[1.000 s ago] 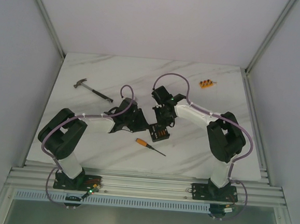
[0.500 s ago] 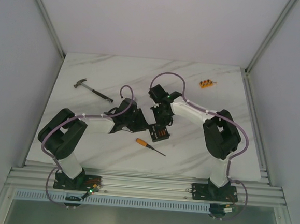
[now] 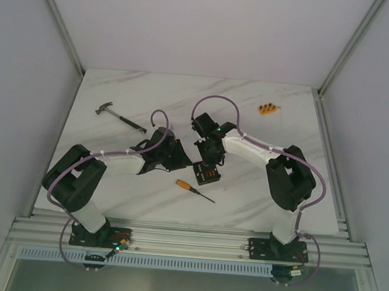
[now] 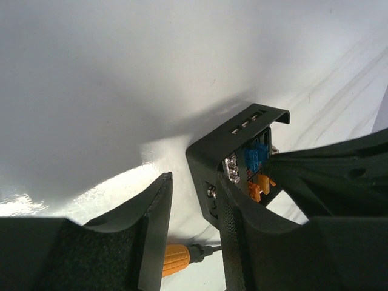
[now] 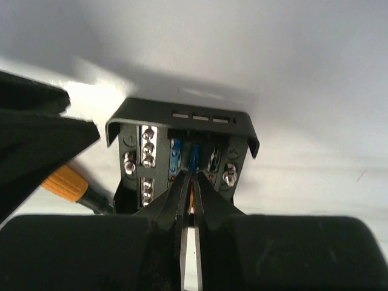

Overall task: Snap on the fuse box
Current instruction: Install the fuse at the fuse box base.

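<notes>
Fuse box, black squarish plastic with shiny screws, is set on the white desk. Its edge is flanked by the half-wide left hand; the right hand is pinched shut.

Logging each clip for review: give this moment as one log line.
left hand open beside fuse box | right hand nearly shut, tips at fuses | screwdriver lying nearby

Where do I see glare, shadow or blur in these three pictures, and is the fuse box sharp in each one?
Top external: even, soft light, no glare; the fuse box is small and lacks detail. Left wrist: a bright glare patch on the table, a dark shadow beside the fuse box. Right wrist: fuse box sharp, its fuses readable, glare on the table at left.
</notes>
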Robot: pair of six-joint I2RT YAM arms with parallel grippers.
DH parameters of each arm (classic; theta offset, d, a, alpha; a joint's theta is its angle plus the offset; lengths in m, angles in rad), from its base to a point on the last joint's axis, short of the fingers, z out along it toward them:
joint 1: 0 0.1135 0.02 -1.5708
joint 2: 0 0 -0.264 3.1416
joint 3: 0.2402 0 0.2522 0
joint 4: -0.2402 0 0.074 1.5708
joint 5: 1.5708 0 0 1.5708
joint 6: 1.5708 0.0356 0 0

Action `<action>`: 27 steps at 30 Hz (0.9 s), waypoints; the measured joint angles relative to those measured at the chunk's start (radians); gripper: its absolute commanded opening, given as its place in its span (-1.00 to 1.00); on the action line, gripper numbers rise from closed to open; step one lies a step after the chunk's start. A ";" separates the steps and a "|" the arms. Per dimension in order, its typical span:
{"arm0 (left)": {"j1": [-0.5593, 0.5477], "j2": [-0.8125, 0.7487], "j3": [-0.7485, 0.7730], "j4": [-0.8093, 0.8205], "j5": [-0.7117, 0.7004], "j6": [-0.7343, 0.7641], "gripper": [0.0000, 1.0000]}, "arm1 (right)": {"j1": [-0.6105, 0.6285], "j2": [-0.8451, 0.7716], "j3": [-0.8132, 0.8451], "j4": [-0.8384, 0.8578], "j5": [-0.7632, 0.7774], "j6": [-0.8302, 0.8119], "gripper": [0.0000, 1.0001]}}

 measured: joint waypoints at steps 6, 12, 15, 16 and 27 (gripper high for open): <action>0.005 -0.059 -0.010 -0.018 -0.024 0.004 0.07 | 0.005 -0.079 -0.020 -0.028 -0.005 -0.006 -0.47; 0.011 -0.164 -0.045 -0.020 -0.045 0.011 0.31 | 0.005 -0.184 -0.018 -0.011 -0.005 -0.006 -0.31; 0.029 -0.201 -0.077 -0.019 -0.052 0.011 0.44 | 0.005 -0.181 -0.018 0.010 0.002 -0.007 -0.20; 0.039 -0.215 -0.092 -0.021 -0.055 0.012 0.47 | 0.005 -0.179 -0.018 0.019 0.002 -0.008 -0.17; 0.190 -0.407 -0.214 -0.078 -0.097 0.044 0.90 | 0.005 -0.072 -0.007 0.192 0.004 -0.039 0.01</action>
